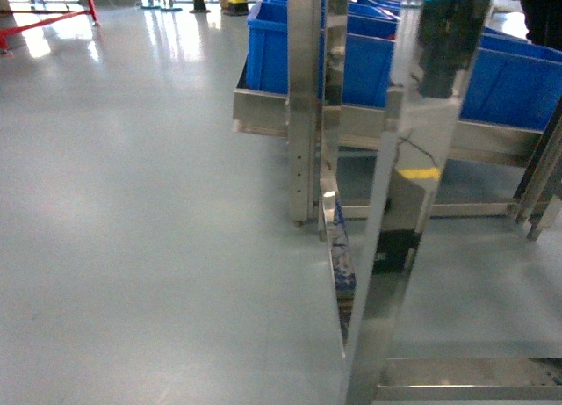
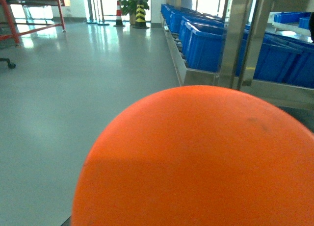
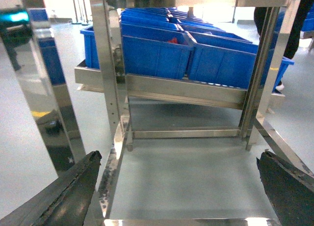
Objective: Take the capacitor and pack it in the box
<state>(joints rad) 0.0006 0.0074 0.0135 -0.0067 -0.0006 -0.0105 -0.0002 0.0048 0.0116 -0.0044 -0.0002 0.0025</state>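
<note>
The robot is standing by a shiny steel rack (image 1: 307, 106) on a grey floor (image 1: 132, 203), and I cannot tell whether it already holds something in its left gripper. No pink box shows in any view, so I cannot say where it is.

The right gripper (image 3: 176, 187) is spread wide. Its two dark fingers (image 3: 64, 191) sit at the bottom corners of the right wrist view with nothing between them. The left gripper I cannot tell about, because a big round orange thing (image 2: 196, 157) fills most of the left wrist view (what it is, I can't say).

To do this step well, I think the robot should go slowly past the steel posts, which are very close in the head view. It should keep both arms tucked in, and stop once the box can be seen.

The blue bins (image 3: 157, 49) sit in rows on the tilted rack shelf. One bin has a bit of red (image 3: 171, 40) showing inside. The rest are too hard to see into.
</note>
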